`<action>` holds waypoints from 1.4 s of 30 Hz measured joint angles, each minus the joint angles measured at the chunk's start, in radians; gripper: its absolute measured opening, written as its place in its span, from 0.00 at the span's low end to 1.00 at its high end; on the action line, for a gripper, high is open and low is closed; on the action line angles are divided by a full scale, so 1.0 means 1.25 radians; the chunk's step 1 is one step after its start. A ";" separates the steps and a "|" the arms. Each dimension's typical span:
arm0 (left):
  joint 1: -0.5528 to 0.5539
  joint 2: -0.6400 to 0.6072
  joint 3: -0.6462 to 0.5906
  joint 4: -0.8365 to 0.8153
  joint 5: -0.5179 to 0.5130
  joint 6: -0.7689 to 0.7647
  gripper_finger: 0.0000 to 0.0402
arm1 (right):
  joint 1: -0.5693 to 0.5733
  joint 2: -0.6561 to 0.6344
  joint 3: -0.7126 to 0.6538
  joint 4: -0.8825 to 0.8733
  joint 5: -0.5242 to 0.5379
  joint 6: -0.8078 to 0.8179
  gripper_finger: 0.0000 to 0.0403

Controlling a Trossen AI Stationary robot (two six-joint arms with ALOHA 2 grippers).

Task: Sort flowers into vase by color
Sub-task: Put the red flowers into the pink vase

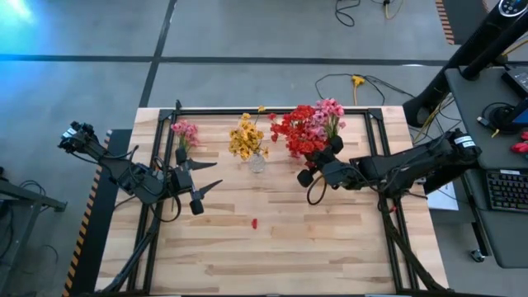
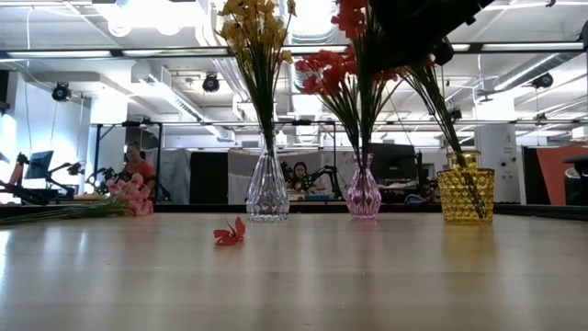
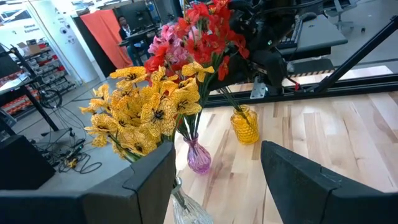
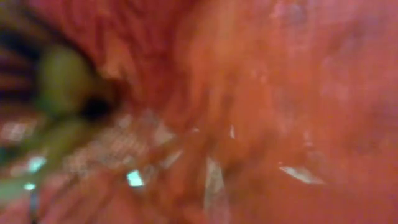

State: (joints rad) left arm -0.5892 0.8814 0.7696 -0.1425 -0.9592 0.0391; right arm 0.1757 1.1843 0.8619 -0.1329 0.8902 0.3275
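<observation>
Flowers: your pink sprig lies flat upper left, stem toward the left gripper, fingers wide; right gripper's fingers: cannot tell.

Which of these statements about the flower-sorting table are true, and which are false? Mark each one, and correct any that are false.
1. The yellow flowers stand in a clear glass vase. True.
2. A pink sprig lies on the table, outside any vase. True.
3. The red flowers stand in the amber vase. False: they stand in the purple vase.
4. The left gripper holds a yellow sprig. False: its jaws are open and empty.
5. A loose red blossom lies on the table. True.
6. The right gripper is beside the pink sprig. False: it is at the red flowers.
</observation>
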 joint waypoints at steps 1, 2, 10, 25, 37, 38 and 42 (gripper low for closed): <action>0.000 0.000 0.000 0.000 0.000 0.000 0.55 | -0.001 0.000 0.000 0.000 0.000 0.001 0.09; 0.000 0.000 0.000 0.000 0.000 0.000 0.55 | -0.003 0.000 0.000 0.000 0.000 0.002 0.09; 0.000 0.000 0.000 0.000 0.000 0.000 0.55 | -0.005 -0.001 0.000 0.000 0.000 0.005 0.09; 0.000 0.000 0.000 0.000 0.000 0.000 0.55 | -0.005 -0.001 0.000 0.002 -0.001 0.012 0.39; 0.000 0.000 0.000 0.000 0.000 0.000 0.55 | -0.003 -0.002 0.000 -0.015 -0.030 0.016 0.61; 0.000 0.000 0.000 0.000 0.000 0.000 0.55 | -0.003 -0.003 0.000 -0.024 -0.031 0.018 0.62; 0.000 0.000 0.000 0.000 0.000 -0.001 0.55 | -0.003 -0.009 0.000 -0.065 -0.063 0.041 0.66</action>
State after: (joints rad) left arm -0.5892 0.8816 0.7700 -0.1427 -0.9588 0.0383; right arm 0.1722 1.1734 0.8619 -0.2146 0.8120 0.3790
